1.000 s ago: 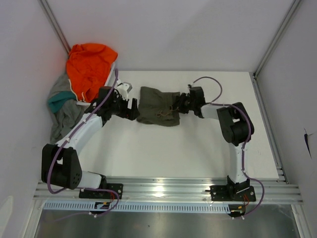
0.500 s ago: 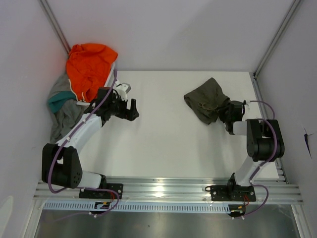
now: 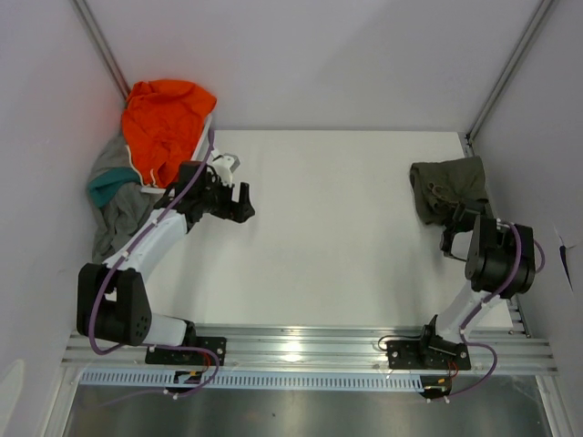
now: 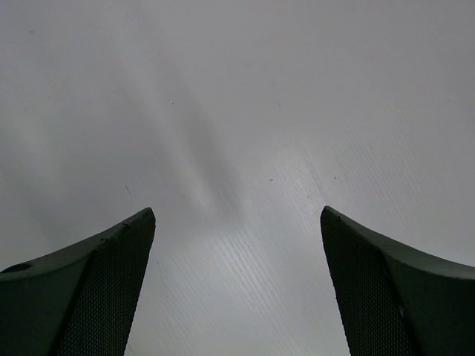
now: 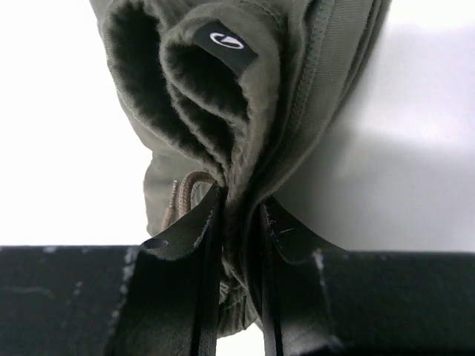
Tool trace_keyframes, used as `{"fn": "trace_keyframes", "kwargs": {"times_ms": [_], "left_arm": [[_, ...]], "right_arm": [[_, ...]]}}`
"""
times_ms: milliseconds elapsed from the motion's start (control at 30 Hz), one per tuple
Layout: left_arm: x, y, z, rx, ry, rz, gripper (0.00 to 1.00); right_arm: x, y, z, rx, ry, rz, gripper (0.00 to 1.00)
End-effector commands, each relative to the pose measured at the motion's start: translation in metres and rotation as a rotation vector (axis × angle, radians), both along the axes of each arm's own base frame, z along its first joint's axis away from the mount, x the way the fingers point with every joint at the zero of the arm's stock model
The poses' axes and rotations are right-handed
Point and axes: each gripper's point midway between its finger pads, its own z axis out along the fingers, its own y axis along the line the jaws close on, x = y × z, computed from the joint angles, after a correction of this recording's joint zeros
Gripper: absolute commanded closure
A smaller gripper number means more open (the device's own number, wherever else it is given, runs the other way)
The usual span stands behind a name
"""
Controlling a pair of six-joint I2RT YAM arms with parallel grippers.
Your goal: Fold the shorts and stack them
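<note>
The white table (image 3: 346,264) carries the olive green shorts (image 3: 446,187) bunched at its right edge, directly ahead of the right gripper (image 5: 239,208), whose jaws are clenched on a thick fold of the cloth. A tan drawstring (image 5: 183,191) loops just left of its fingers. A second ago the shorts lay mid-table between both grippers. The left gripper (image 4: 237,215) hangs released, hardly moved, with the orange garment (image 3: 164,118) and grey shorts (image 3: 118,218) behind it.

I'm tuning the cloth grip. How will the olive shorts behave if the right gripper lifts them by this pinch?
Probably floppy: the olive shorts bunch into soft folds at the right gripper. Likely light, since a narrow pinch holds the bundle. The loose drawstring may dangle and snag.
</note>
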Motion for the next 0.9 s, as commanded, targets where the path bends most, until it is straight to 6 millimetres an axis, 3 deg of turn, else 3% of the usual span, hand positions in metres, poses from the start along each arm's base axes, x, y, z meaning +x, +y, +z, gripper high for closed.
{"fn": "trace_keyframes", "kwargs": {"times_ms": [0,167,233,533,867], "left_arm": [[0.006,-0.001,0.004,-0.015,-0.033,-0.017,0.06],[0.008,0.001,-0.001,-0.01,-0.023,-0.013,0.07],[0.009,0.002,-0.003,-0.006,-0.02,-0.008,0.07],[0.013,0.006,-0.009,0.008,-0.006,0.003,0.07],[0.018,0.008,-0.01,0.014,-0.001,0.015,0.07]], "right_arm": [[0.035,-0.015,0.02,0.014,-0.144,-0.04,1.0],[0.085,-0.014,0.003,0.027,-0.129,0.057,1.0],[0.096,-0.014,-0.001,0.042,-0.14,0.057,1.0],[0.172,-0.023,-0.004,0.043,-0.156,0.102,1.0],[0.215,-0.02,-0.002,0.034,-0.19,0.051,1.0]]}}
